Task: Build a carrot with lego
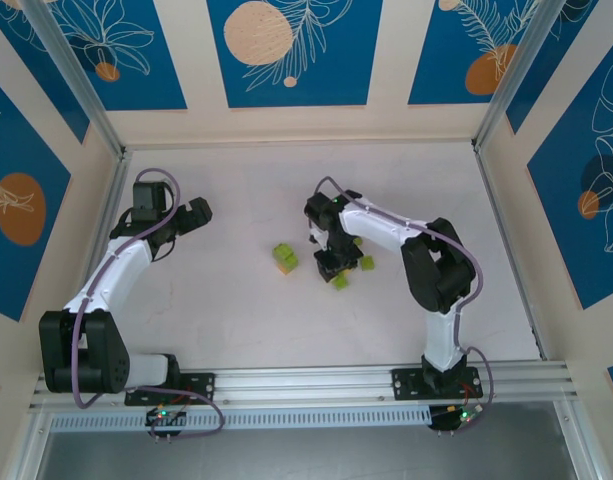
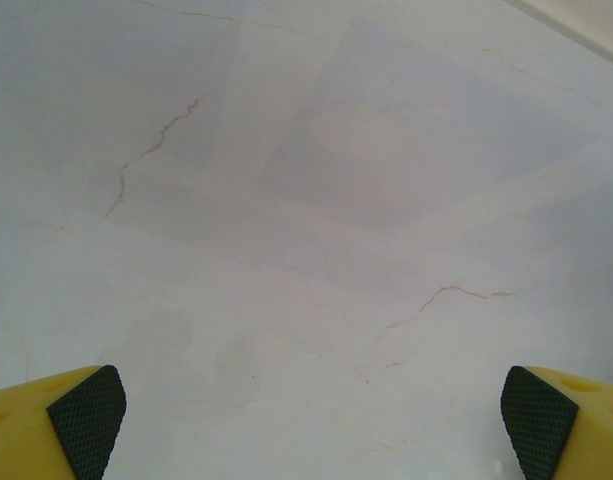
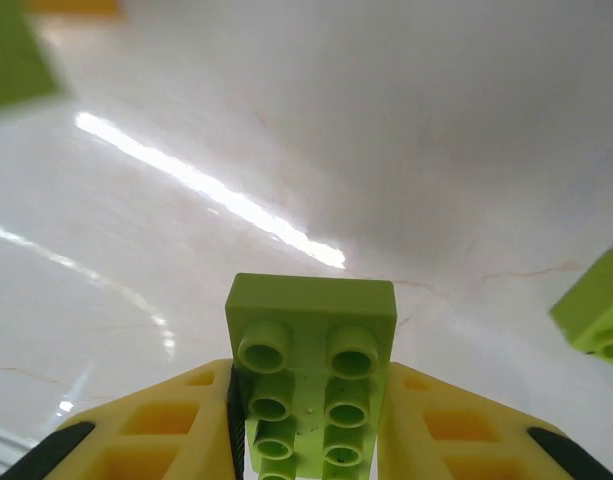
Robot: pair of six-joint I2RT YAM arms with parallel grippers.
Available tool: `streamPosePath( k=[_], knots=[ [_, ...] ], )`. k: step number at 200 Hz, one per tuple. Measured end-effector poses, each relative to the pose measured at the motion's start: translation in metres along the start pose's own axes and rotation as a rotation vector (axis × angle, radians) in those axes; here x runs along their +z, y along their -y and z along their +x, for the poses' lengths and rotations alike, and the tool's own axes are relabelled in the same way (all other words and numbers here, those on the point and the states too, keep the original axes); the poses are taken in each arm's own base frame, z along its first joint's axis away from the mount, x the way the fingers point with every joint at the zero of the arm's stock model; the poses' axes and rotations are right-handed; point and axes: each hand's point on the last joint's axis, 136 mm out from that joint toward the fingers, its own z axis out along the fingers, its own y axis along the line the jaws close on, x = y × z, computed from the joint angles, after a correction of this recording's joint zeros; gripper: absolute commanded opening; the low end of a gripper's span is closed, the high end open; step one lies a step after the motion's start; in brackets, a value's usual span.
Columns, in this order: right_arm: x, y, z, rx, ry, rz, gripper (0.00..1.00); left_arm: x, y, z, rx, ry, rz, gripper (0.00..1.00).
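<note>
Two grippers are over a white table (image 1: 236,320). At left, the left gripper (image 1: 191,215) is well apart from all bricks, with its jaws spread wide. In the left wrist view its black pads (image 2: 86,420) sit at opposite edges, with bare table between them. Near the centre a small stack (image 1: 285,259) rests on the table: lime-green on top, orange at its near edge. Just right of the stack, the right gripper (image 1: 331,262) points down at the table. In the right wrist view its jaws are narrow and clamped on an oblong green brick (image 3: 311,310), on which two rows of round studs show. Loose bricks lie near this gripper: one (image 1: 366,263) to its right, one (image 1: 340,281) on its far side.
</note>
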Motion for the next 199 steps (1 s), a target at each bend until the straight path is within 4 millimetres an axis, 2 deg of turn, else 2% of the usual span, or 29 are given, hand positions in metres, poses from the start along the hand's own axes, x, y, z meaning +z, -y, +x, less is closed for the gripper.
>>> streamPosePath(
  k=[33, 53, 65, 82, 124, 199],
  knots=[
    [-0.061, -0.022, -0.035, -0.055, 0.134, -0.040, 0.35, 0.000, 0.001, 0.000, 0.000, -0.001, 0.003, 0.99],
    [-0.079, -0.033, -0.056, -0.090, 0.173, -0.054, 0.35, 0.000, 0.001, 0.000, 0.000, -0.001, 0.004, 0.99],
    [-0.078, -0.039, -0.066, -0.108, 0.171, -0.058, 0.35, 0.000, 0.001, 0.000, 0.000, -0.002, 0.004, 0.99],
    [-0.065, -0.047, -0.076, -0.130, 0.136, -0.069, 0.35, 0.000, 0.001, 0.000, 0.000, -0.002, 0.004, 0.99],
    [-0.034, -0.060, -0.083, -0.167, 0.049, -0.078, 0.35, -0.001, 0.001, 0.000, 0.000, 0.000, 0.008, 0.99],
    [-0.032, -0.067, -0.076, -0.202, 0.018, -0.097, 0.35, -0.002, 0.002, -0.001, 0.001, 0.003, 0.009, 0.99]
  ],
)
